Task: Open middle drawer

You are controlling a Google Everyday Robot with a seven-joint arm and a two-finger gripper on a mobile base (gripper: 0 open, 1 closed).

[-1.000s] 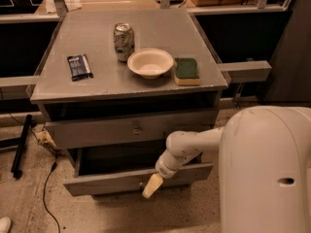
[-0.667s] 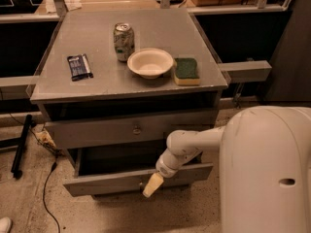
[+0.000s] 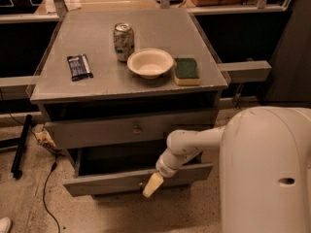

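Observation:
The middle drawer (image 3: 107,184) is a grey metal drawer with a long flat front. It stands pulled out from the cabinet, and its dark inside shows behind the front. My gripper (image 3: 152,184) comes from the white arm (image 3: 187,147) on the right and sits at the centre of this drawer's front, just right of its knob. The drawer above it (image 3: 97,130) is closed, with a small knob (image 3: 137,129) in the middle. Any drawer below the pulled-out one is hidden.
On the cabinet top (image 3: 97,81) are a soda can (image 3: 123,41), a white bowl (image 3: 149,62), a green sponge (image 3: 186,70) and a dark snack packet (image 3: 79,66). My white body (image 3: 267,174) fills the lower right. A cable (image 3: 47,188) and a black bar (image 3: 21,144) lie on the floor at left.

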